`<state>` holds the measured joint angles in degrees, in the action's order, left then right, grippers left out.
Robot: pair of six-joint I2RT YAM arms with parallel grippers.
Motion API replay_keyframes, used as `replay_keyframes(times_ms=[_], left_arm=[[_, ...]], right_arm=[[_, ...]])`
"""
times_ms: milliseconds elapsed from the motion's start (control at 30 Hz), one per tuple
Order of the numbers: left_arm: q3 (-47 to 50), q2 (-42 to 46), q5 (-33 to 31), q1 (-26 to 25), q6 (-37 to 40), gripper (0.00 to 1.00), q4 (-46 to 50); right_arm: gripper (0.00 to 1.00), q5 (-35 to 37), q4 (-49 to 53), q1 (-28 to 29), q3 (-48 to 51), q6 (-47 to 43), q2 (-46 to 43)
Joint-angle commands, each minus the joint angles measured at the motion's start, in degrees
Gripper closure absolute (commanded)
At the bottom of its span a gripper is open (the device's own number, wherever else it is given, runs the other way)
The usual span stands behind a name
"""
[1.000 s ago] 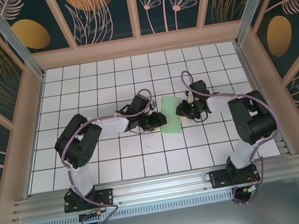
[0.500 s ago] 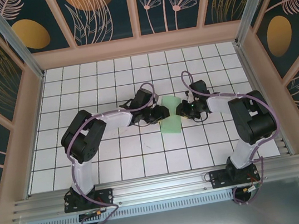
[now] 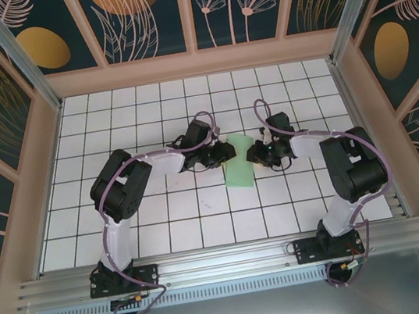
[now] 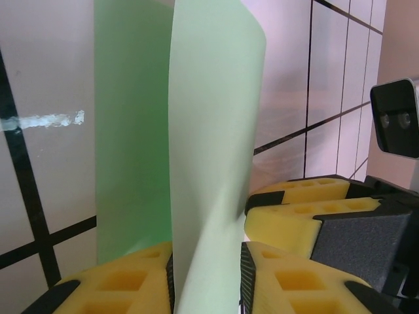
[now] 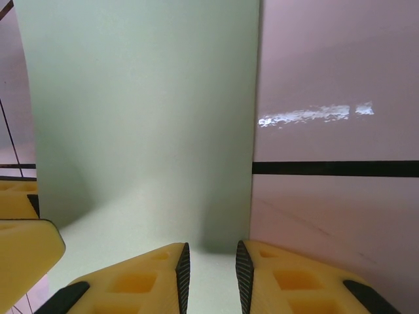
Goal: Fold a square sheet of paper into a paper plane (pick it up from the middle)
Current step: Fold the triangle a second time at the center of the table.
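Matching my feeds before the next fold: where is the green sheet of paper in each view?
Top external: the green sheet lies mid-table, between the left hand and right hand.
Left wrist: it stands curled, centre-left, its lower end between that hand's yellow fingers.
Right wrist: it covers the upper left and centre, reaching between the yellow fingers.
Shared landmark: the table's black grid lines.

Top view: bright, even light, sharp throughout, faint soft shadows on the table [image 3: 127,240]. Wrist views: pinkish cast, white glare streaks [image 5: 314,113] on the table, paper [image 4: 216,131] shaded where it curves, nearest edges slightly soft.
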<state>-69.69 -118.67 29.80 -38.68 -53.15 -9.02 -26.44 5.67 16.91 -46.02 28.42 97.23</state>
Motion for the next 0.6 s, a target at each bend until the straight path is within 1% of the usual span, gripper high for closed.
replay_keyframes(times_ms=[0, 133, 300, 433, 467, 567], left_arm=[[-1.1, -0.8, 0.6, 0.6, -0.7, 0.72, -1.9], [0.2, -0.1, -0.4, 0.7, -2.3, 0.84, -3.8], [4.1, 2.2, -1.1, 0.6, -6.1, 0.93, -8.8], [6.9, 3.7, -1.4, 0.7, -9.4, 0.95, -12.5], [7.2, 4.0, -1.5, 0.6, -9.9, 0.95, -13.1], [7.2, 4.2, -1.6, 0.6, -10.5, 0.94, -13.3]], right_arm=[[0.70, -0.4, 0.8, -0.3, 1.2, -1.2, -1.2], [0.67, -0.8, 0.2, -0.3, 1.3, -2.2, -3.1], [0.62, 0.5, -0.7, -0.1, 2.9, -4.2, -10.0], [0.57, 4.8, -1.0, 1.9, 5.2, -5.9, -17.4], [0.57, 6.3, -1.4, 3.3, 6.0, -6.6, -19.3], [0.53, 14.3, -4.5, 8.6, 9.9, -7.6, -24.7]])
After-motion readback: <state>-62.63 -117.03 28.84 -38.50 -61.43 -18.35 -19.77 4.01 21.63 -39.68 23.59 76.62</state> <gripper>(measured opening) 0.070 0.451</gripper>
